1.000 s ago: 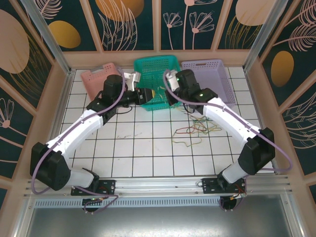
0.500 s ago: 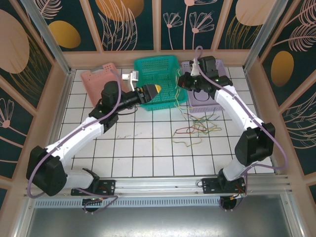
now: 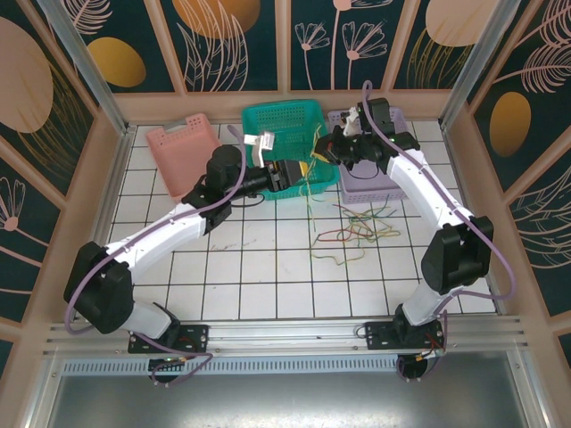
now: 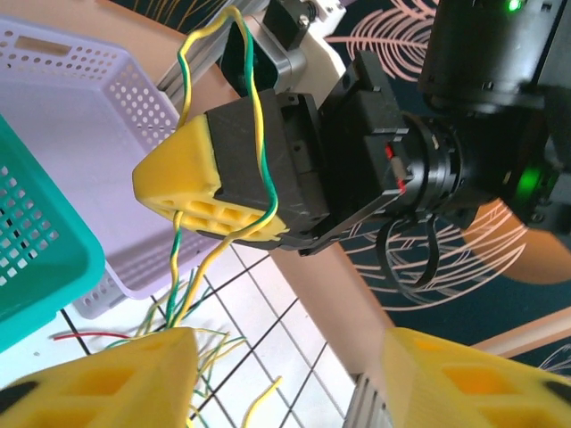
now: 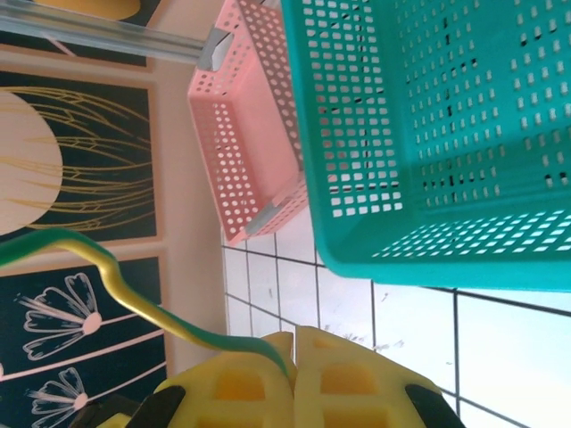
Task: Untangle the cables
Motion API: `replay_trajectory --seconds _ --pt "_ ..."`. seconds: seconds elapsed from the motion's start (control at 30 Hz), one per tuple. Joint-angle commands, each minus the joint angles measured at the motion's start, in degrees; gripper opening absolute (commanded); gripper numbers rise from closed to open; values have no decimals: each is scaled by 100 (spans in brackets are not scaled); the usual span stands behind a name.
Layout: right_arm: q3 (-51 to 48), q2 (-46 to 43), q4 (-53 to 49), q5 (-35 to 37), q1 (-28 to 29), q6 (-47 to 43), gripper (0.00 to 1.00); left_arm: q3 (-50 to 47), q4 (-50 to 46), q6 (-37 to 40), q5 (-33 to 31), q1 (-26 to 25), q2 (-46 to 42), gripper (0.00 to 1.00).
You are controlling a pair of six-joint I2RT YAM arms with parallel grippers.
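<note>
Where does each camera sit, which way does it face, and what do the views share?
Top external: above and behind the bases, looking down on the table, both arms and the cable pile.
Left wrist: on the left arm, facing the right gripper, shut on a yellow-green cable; own open fingers at the bottom.
Right wrist: on the right arm, facing the teal basket and pink basket; own shut fingers at the bottom.
Shared: all three show that cable and the teal basket.

cables (image 3: 357,234) red, yellow, green, maybe dark | teal basket (image 3: 284,108) | pink basket (image 3: 178,135)
</note>
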Motion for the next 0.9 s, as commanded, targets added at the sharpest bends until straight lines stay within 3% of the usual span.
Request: replay_trajectory --seconds 0.0,0.23,0.6,0.67,0.77,0.87 --pt "176 16 -79 -380 -54 271 0 92 277 259 270 -16 127 53" --pt "176 68 -163 -648 -61 381 0 99 289 517 525 -16 284 52" --pt "-10 26 -80 -830 -59 531 0 188 207 570 544 -22 466 34" --pt "-26 36 -51 -863 -55 571 0 226 185 575 545 -21 505 36" --pt "-9 42 -62 -878 -55 565 0 279 35 661 434 -18 525 54" --pt "17 41 -135 -869 -49 521 0 288 -81 745 343 -24 499 55"
